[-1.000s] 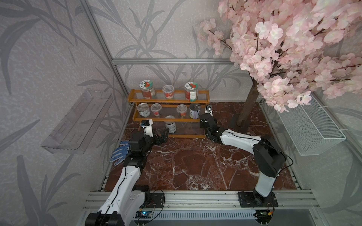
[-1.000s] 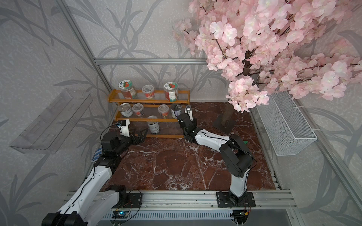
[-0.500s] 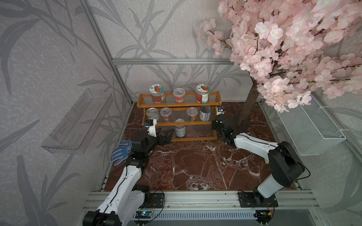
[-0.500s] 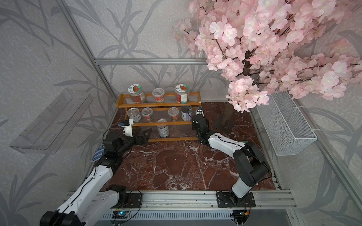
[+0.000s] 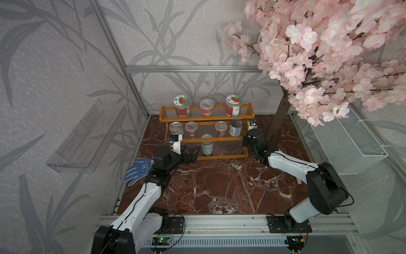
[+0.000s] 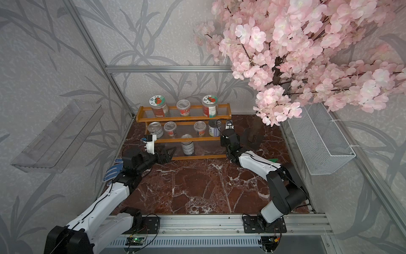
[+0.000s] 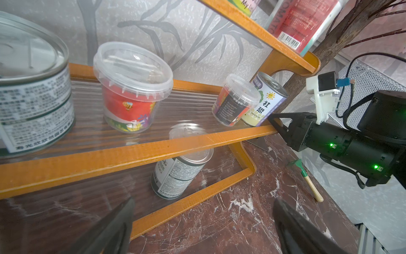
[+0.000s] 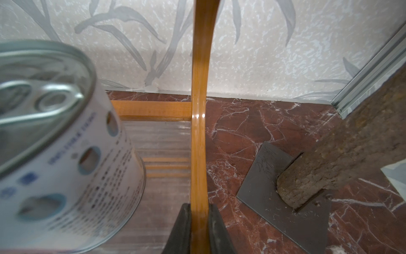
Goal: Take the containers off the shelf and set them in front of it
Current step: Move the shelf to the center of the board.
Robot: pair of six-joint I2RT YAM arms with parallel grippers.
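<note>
All eight containers are parked on the shelf (image 5: 219,156), and nothing has been set down in front of it yet. The nearest one is the tin (image 5: 207,147) on the bottom step, just ahead of the left claw (image 5: 193,155), which is spread wide and empty. Higher up and further from that claw, the middle step is loaded with a tin, a cup (image 5: 191,128), another cup and another tin. The top step is taken up by two jars (image 5: 182,105) with a cup between them.

Handling-wise, the tins can probably be counted as stiff but a bit slick, so they're best squeezed across the round wall at mid-height. The cups look thin and light and could get crushed or flicked over if pinched hard. The jars are taller and tippier, so they're probably best gripped below the lid.

The right claw (image 8: 198,211) is pressed together on the shelf's orange end piece, with a tin right beside it.

Everything is carried on a polished red marble worktop (image 5: 219,187), so sliding should be expected. A blue glove (image 5: 138,170) is left behind the left claw, and a tree trunk (image 5: 279,123) is planted just past the right one.
</note>
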